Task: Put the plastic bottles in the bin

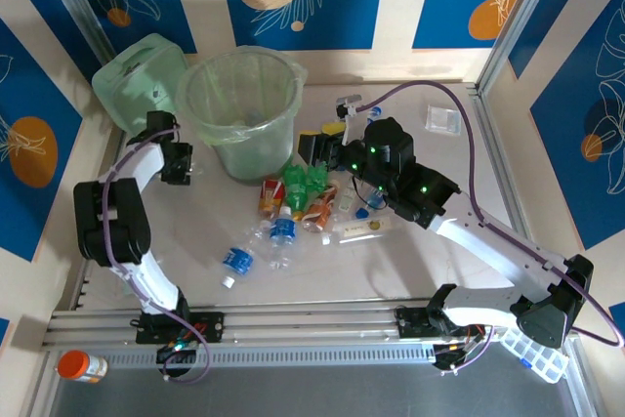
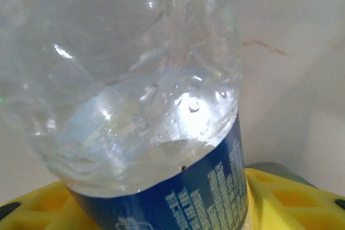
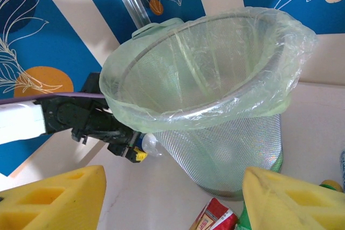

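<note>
Seeing left gripper (image 1: 184,165) low over the bench (image 1: 391,271), just left of the tall round translucent pale-green bin with a thin clear liner over its rim (image 1: 239,104). Reading its jaws as clenched on a crumpled clear plastic bottle with a dark blue label (image 2: 161,106). From the left wrist, yellow fingers (image 2: 291,197) flank the label on both sides and look to be touching it. From the right wrist, catching the same gripper (image 3: 129,149) below rim level beside the bin wall, with the bottle's clear end poking out at its tip.

Seeing right gripper (image 1: 320,144) hovering right of the bin, over the far edge of the bottle pile. Jaws released: yellow fingers (image 3: 54,197) wide apart, nothing between them, camera facing the bin.

Can't make out what lies at the bin's bottom.

Counting the rest on the bench, right of and nearer than the bin:
- green plastic bottles (image 1: 305,183) bunched mid-pile
- red/orange-labelled bottles (image 1: 271,194) touching them
- two clear blue-labelled bottles (image 1: 282,231) lying a bit apart, nearer the arm bases

Also noting:
- orange-capped bottle (image 1: 83,366) off the bench on the grey strip, bottom left
- pale green boxy rounded container (image 1: 137,80) just behind-left of the bin
- small clear plastic box (image 1: 442,119) at far right
</note>
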